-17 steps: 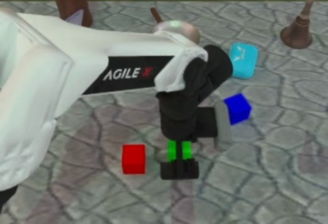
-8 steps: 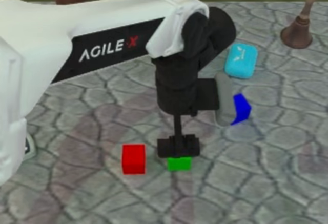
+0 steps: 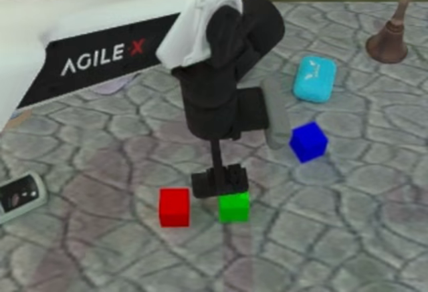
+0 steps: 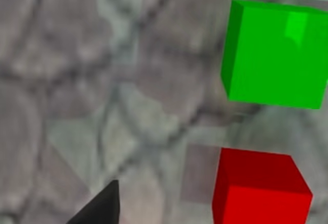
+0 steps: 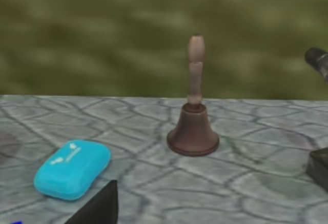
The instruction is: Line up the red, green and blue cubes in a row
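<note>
Lifting away, the left gripper [image 3: 219, 182] has let go of the green cube [image 3: 234, 206], fingers apart, just beside the red cube [image 3: 174, 206]. Placing looks done; next comes fetching the blue cube [image 3: 308, 141], well beyond green.

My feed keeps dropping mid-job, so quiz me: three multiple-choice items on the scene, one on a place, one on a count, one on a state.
1. Where is the green cube?
A. just right of the red cube
B. on the blue cube
C. beside the bell

2. How many small task cubes show in the top view?
A. one
B. two
C. three

3. What is the left gripper doing?
A. clamping the green cube
B. holding nothing, above the green cube's far edge
C. gripping the cyan block

Answers: 1 A, red and green sit level, with a gap. 2 C, red, green, blue. 3 B, the green cube rests free on the table.
</note>
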You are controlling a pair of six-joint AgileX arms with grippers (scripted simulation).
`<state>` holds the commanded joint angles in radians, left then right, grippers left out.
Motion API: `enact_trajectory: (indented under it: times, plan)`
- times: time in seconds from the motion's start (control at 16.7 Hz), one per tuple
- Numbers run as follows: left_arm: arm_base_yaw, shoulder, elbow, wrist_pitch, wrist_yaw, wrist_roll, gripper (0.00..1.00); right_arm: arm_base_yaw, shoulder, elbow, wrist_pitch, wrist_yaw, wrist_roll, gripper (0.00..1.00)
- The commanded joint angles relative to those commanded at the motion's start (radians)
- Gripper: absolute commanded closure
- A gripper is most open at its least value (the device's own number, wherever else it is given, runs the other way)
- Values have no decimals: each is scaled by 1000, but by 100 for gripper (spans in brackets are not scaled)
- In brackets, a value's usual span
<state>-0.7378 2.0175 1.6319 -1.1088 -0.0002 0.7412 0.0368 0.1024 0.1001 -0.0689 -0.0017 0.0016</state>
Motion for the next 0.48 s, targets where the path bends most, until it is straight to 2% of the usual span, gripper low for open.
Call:
enact_trajectory:
  times: [0.24,0.48]
  plan:
    - [119,-256,-213,139,-10,-91,0,56,269,252,-157,1,4,0]
    - [271,-629,-517,321,-17,-219,0,129,695,593,-372,4,8,0]
